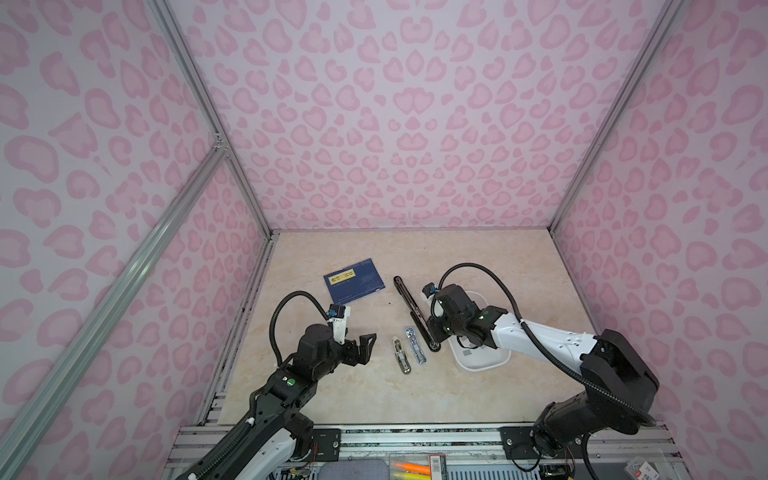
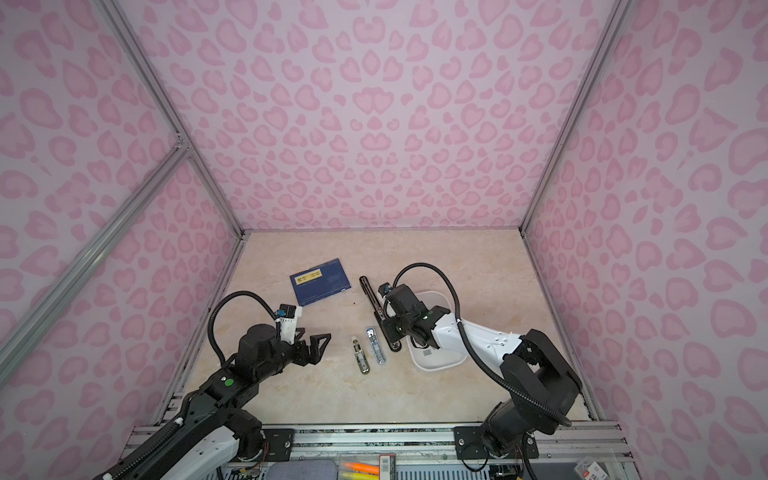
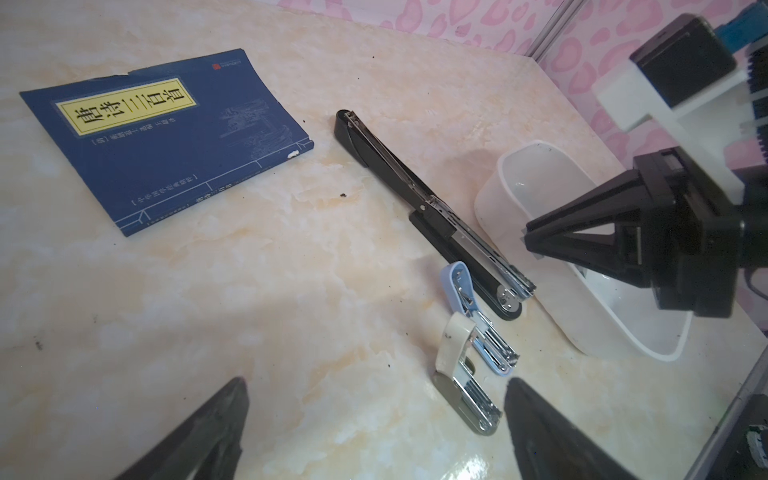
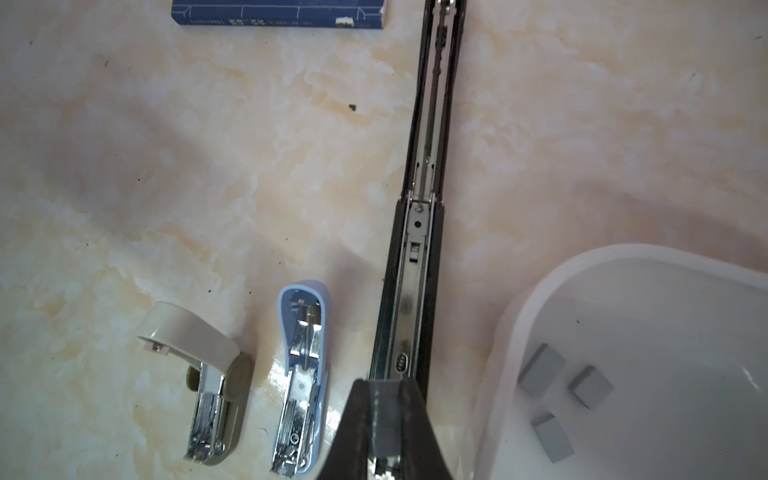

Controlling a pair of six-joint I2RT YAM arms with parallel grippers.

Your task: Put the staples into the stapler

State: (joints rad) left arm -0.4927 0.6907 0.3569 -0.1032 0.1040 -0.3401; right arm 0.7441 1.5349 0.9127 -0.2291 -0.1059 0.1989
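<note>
while the left gripper (image 1: 368, 347) is hanging wide open over bare table beside the beige small stapler (image 1: 402, 357), holding nothing, the right gripper (image 4: 383, 388) is pinching shut on a ribbed grey piece that reads as a staple strip (image 4: 384, 419). the right wrist view is showing that strip sitting directly over the front end of the long black stapler (image 4: 415, 291), which is lying flat with its metal channel exposed. whether the strip is already touching the channel cannot be told. the remaining staples (image 4: 540, 370), three in view, are lying loose in the white tray (image 4: 519, 324) just beside that stapler. the blue small stapler (image 4: 299, 374) is lying open between the beige one and the long one; the blue book (image 1: 354, 280) is lying well apart

assessment: the step in hand is seating the strip in the channel. doing it well is calling for the strip running parallel to the rails, legs pointing down, and coming down level before the jaws are parting. a skewed release is risking the strip tipping onto a rail edge or snapping. nothing is bracing the stapler, so downward pressure is needing to be light
</note>
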